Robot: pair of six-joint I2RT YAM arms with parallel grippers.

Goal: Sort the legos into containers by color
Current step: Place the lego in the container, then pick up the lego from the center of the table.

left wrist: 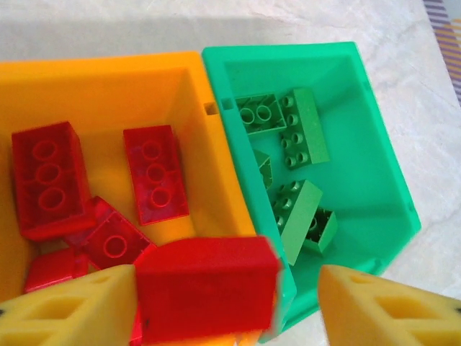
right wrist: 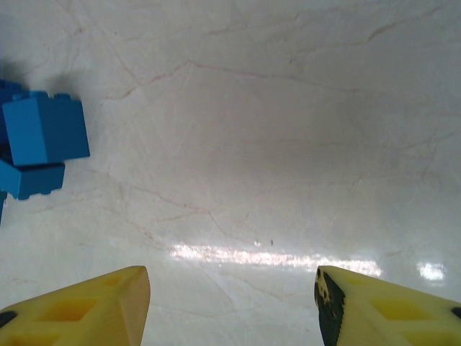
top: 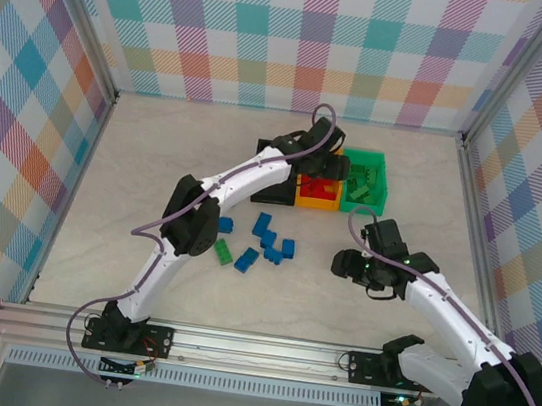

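Left wrist view: left pincer [left wrist: 227, 280] is spread, a red lego [left wrist: 209, 288] touching one finger [left wrist: 72, 310], low centre over the orange bin [left wrist: 108, 79]. Right pincer [right wrist: 232, 277] is spread above the desk [right wrist: 274, 144].

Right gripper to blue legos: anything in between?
Nothing. In the top view the table between the right gripper and the blue legos is bare; the right wrist view agrees.

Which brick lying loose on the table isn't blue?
The single green brick at the near left of the pile; the other loose bricks are all blue.
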